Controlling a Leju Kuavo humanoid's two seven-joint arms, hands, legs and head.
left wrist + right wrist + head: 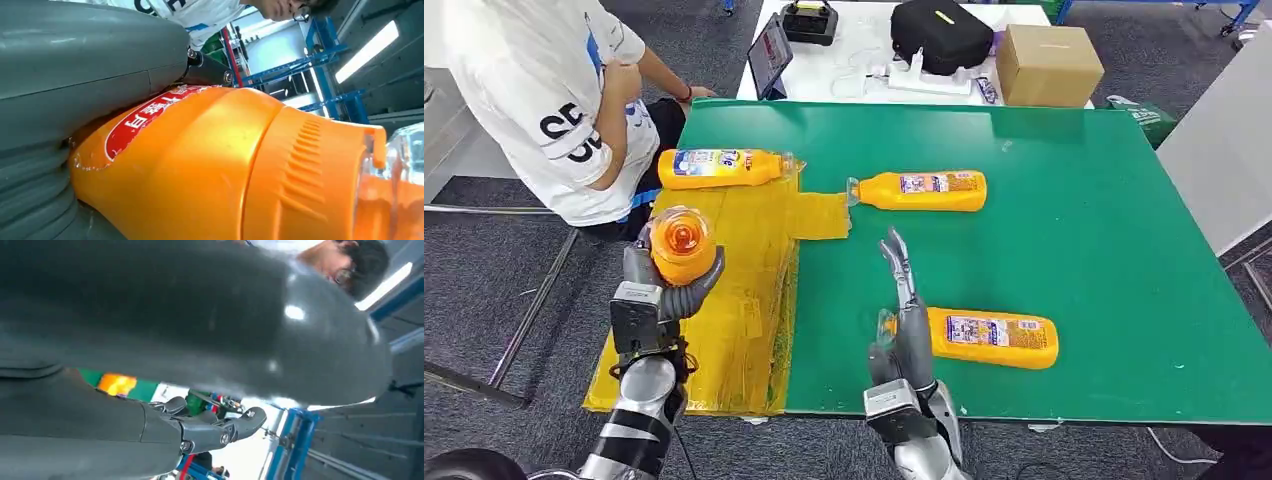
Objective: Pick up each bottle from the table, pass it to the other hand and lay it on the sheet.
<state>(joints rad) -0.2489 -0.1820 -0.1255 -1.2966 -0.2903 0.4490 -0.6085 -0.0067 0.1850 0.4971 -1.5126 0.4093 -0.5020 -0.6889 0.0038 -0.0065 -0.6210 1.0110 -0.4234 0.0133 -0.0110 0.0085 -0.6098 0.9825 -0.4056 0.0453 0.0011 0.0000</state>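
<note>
Left hand point(664, 285) grips an orange bottle point(682, 243) upright above the yellow sheet point(744, 290), long axis vertical; right hand point(906, 320), fingers apart and empty, stands well off to its right

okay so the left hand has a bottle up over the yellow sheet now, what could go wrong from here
1. The left hand grips the orange plastic bottle upright above the yellow plastic sheet; released before it is tipped flat, it could topple or roll off.
2. Another orange bottle with a blue label already lies at the sheet's far edge, so a rolling bottle might knock it.
3. The empty right hand is raised well above the near orange bottle on the green table mat and could nudge it if lowered.
</note>
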